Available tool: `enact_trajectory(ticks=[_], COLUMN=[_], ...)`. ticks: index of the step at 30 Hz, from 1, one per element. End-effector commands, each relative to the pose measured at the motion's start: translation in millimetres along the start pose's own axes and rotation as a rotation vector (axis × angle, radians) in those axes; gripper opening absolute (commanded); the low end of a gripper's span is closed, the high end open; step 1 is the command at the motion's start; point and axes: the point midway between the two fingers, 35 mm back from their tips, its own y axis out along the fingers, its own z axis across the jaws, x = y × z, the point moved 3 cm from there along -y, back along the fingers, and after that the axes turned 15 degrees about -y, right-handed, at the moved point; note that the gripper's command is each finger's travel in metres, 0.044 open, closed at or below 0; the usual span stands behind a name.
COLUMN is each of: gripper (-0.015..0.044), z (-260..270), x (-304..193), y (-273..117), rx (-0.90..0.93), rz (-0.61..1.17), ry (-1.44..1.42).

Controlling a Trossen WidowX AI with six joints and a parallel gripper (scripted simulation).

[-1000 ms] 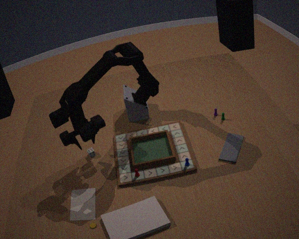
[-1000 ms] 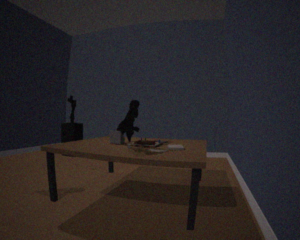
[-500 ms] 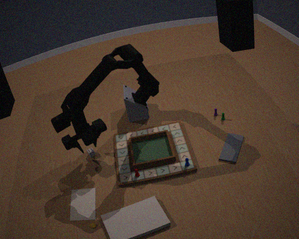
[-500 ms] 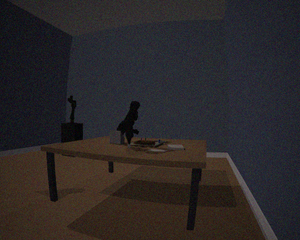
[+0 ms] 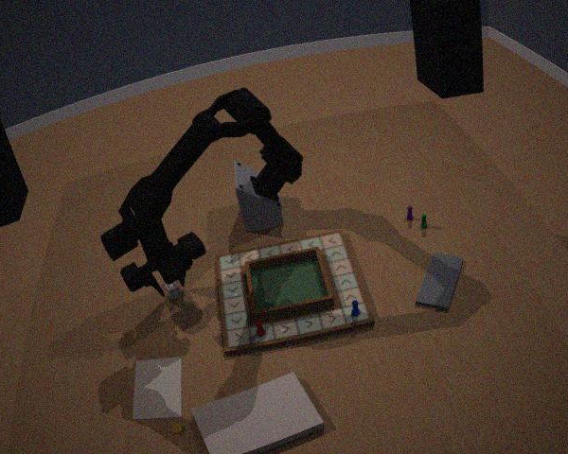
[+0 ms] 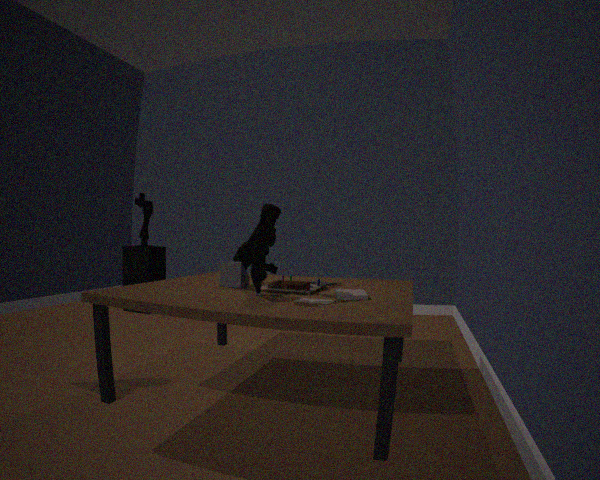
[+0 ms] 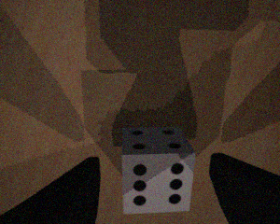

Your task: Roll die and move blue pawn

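The white die [image 5: 173,291] [image 7: 157,183] is on the table left of the board [image 5: 234,288]. In the wrist view a pale face with six pips faces the camera and a darker face shows four. My gripper [image 5: 172,288] [image 6: 258,293] [image 7: 155,166] is open, low around the die, with a gap visible on each side of it. The tray [image 5: 293,309], with a green floor and brown walls, is empty in the middle of the board. The blue pawn [image 5: 354,308] stands upright at the board's near right corner area. The red pawn [image 5: 259,328] stands near the front left corner.
A purple pawn [image 5: 409,213] and a green pawn [image 5: 423,221] stand right of the board, beyond a grey slab [image 5: 439,282]. A white flat slab [image 5: 171,386], a larger white box [image 5: 275,408] and a yellow disc [image 5: 177,428] lie in front. A grey block [image 5: 261,218] is by the arm's base.
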Motion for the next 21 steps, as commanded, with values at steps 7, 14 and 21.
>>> enact_trajectory(ticks=[7, 14, 21], gripper=[0.0084, 0.0, 0.0], z=[1, -2, -7], x=[0, 1, 2], y=[2, -13, -58], rx=[0.003, 0.002, 0.001], rz=[-0.004, -0.003, -0.001], ry=[0.005, 0.005, 0.006])
